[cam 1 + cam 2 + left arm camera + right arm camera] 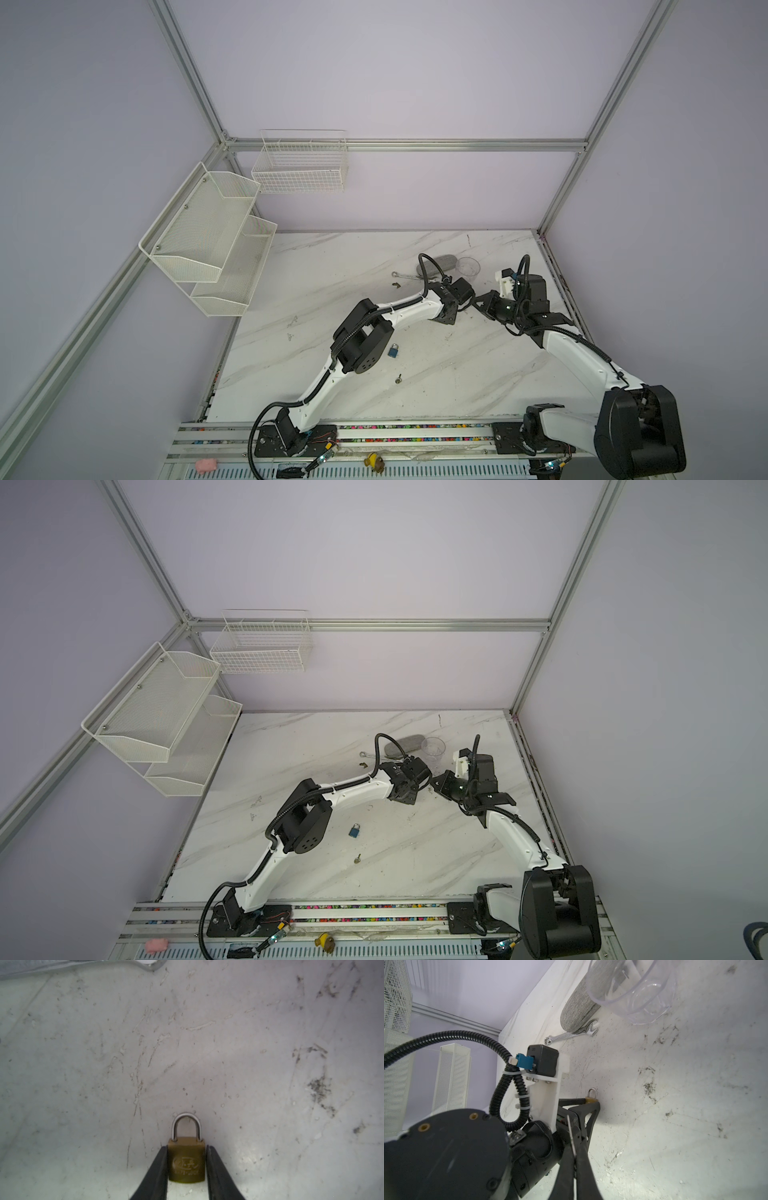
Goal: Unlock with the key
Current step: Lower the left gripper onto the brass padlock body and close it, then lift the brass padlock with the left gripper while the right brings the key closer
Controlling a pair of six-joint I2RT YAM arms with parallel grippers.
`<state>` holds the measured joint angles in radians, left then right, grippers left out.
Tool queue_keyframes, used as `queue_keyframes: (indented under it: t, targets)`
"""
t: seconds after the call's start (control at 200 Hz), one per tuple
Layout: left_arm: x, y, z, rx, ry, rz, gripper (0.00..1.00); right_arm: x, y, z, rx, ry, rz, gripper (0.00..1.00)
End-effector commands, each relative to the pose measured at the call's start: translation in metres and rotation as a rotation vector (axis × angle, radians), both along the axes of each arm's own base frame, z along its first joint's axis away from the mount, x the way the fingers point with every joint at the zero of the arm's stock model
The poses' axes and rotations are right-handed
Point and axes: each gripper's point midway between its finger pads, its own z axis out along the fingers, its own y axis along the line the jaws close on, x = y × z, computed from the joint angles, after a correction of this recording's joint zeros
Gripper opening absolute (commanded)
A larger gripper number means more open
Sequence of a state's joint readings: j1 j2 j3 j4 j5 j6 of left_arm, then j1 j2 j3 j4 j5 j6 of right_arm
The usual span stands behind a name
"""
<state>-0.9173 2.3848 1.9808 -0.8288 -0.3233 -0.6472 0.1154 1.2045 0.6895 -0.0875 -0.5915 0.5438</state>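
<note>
Soft even light, blurred wrist foreground

Blue padlock [354,831] and small key [357,858] near each other on marble table [291,746], mid-foreground.

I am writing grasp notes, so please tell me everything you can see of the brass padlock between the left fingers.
The padlock is small: a brass-looking body with an embossed oval logo and a silvery shackle, closed, both legs in the body. The left gripper clamps its two narrow sides with black fingers. Its logo face looks at the left wrist camera. Whether it touches the table, I cannot tell.
</note>
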Motion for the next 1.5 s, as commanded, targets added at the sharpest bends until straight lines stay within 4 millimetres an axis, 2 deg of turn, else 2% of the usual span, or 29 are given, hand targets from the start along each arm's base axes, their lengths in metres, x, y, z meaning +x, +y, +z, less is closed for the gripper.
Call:
queue_keyframes:
  t: [0.0,0.185,0.305,0.425,0.54,0.685,0.875,1.165,1.31,1.495]
  targets:
    - [0.001,0.026,-0.020,0.101,0.049,0.048,0.30,0.005,-0.001,0.013,-0.001,-0.046,0.009,0.00]
    - [0.002,0.026,-0.015,0.095,0.041,0.055,0.22,0.003,-0.001,0.016,0.002,-0.047,0.010,0.00]
    - [0.005,0.026,-0.003,0.085,0.020,0.060,0.17,0.001,-0.002,0.020,-0.021,-0.057,0.019,0.00]
    - [0.006,0.026,0.010,0.063,0.000,0.070,0.07,0.000,-0.004,0.019,-0.040,-0.042,0.015,0.00]
    - [0.005,0.027,0.024,0.043,-0.013,0.086,0.00,-0.001,-0.004,0.026,-0.031,-0.052,0.009,0.00]
    - [0.001,0.035,0.045,-0.002,-0.024,0.129,0.00,0.000,-0.006,0.030,-0.047,-0.059,0.002,0.00]
    - [-0.014,0.051,0.073,-0.120,-0.031,0.207,0.00,-0.001,0.000,0.036,-0.100,-0.076,0.007,0.00]
    - [-0.042,0.083,0.120,-0.389,-0.044,0.350,0.00,-0.013,0.036,0.049,-0.171,-0.113,0.085,0.00]
    - [-0.053,0.089,0.142,-0.540,-0.049,0.408,0.00,-0.020,0.053,0.048,-0.202,-0.127,0.135,0.00]
    - [-0.059,0.097,0.151,-0.646,-0.030,0.499,0.00,-0.030,0.080,0.052,-0.180,-0.159,0.193,0.00]
